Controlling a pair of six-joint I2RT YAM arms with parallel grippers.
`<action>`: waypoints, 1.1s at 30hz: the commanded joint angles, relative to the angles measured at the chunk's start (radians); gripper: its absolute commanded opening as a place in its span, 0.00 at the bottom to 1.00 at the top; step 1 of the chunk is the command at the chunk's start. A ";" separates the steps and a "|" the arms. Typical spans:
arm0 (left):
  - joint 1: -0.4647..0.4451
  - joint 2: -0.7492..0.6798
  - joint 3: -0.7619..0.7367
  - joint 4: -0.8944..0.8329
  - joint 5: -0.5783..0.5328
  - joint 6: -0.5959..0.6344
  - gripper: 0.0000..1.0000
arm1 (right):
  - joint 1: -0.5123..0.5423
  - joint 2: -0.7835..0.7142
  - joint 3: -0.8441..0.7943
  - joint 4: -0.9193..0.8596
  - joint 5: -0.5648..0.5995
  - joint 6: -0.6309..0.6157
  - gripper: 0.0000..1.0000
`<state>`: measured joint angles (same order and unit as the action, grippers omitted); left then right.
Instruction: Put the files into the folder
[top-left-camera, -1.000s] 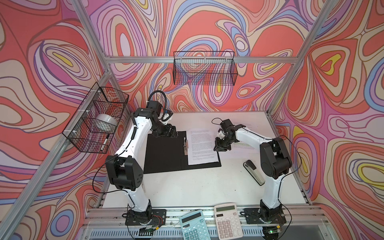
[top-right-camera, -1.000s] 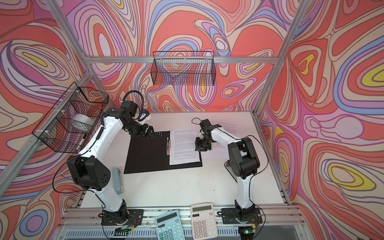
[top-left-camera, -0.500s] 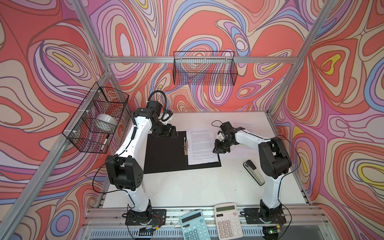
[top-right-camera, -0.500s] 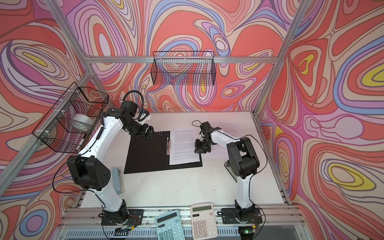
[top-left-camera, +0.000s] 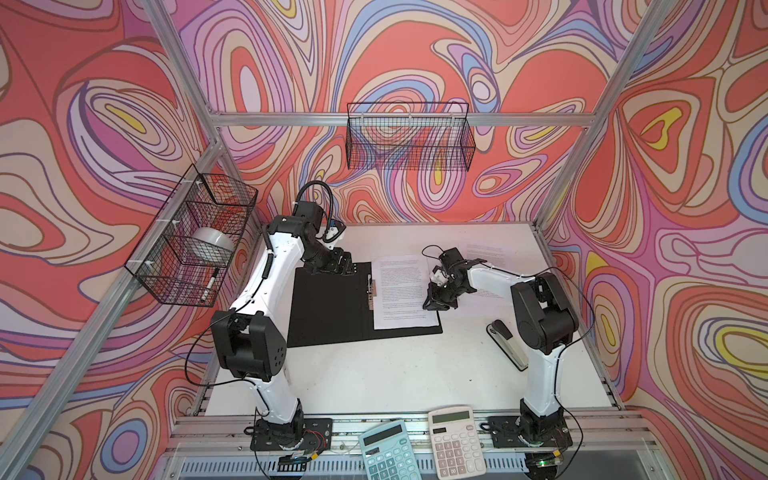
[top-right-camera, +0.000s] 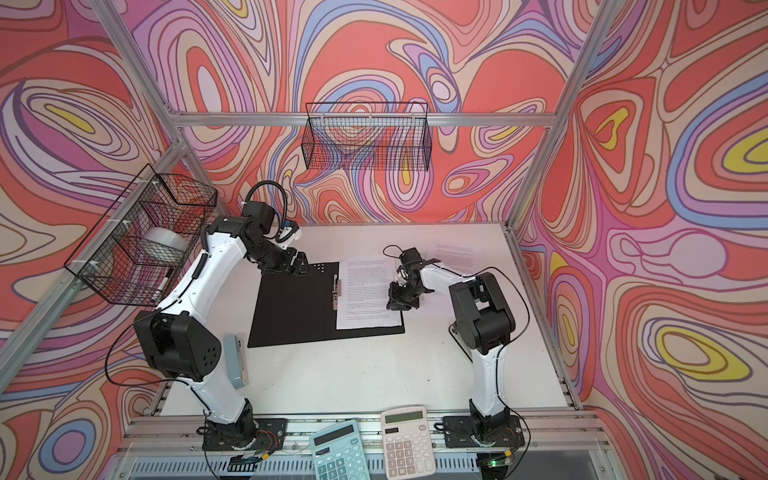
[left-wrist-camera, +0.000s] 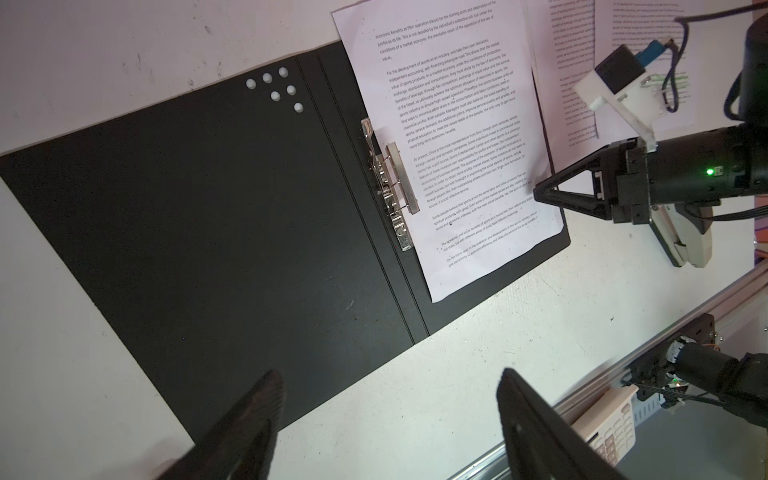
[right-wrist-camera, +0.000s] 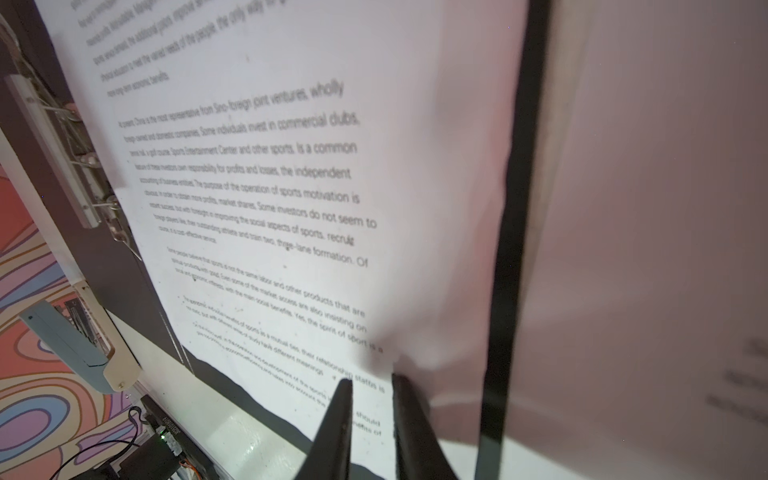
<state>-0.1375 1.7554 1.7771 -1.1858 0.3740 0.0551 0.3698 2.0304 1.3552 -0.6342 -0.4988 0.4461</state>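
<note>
Right end effector crept toward 7 o'clock, nearly closed, tips pressing the sheet in the open folder, centre. We'd next slide it to 9 o'clock, under the clip. Left end effector wide open, empty; other files at folder's 3 o'clock.
</note>
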 joint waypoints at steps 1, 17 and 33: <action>0.003 0.003 -0.006 -0.026 -0.001 0.000 0.81 | 0.006 0.028 -0.004 0.006 -0.010 -0.010 0.20; 0.003 0.000 -0.004 -0.028 0.004 0.000 0.81 | 0.006 -0.096 0.025 0.017 -0.037 0.018 0.17; 0.003 -0.007 -0.012 -0.024 0.010 0.002 0.81 | 0.006 -0.053 -0.039 0.115 0.009 0.049 0.09</action>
<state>-0.1375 1.7554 1.7763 -1.1858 0.3748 0.0551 0.3698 1.9720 1.3449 -0.5537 -0.5053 0.4843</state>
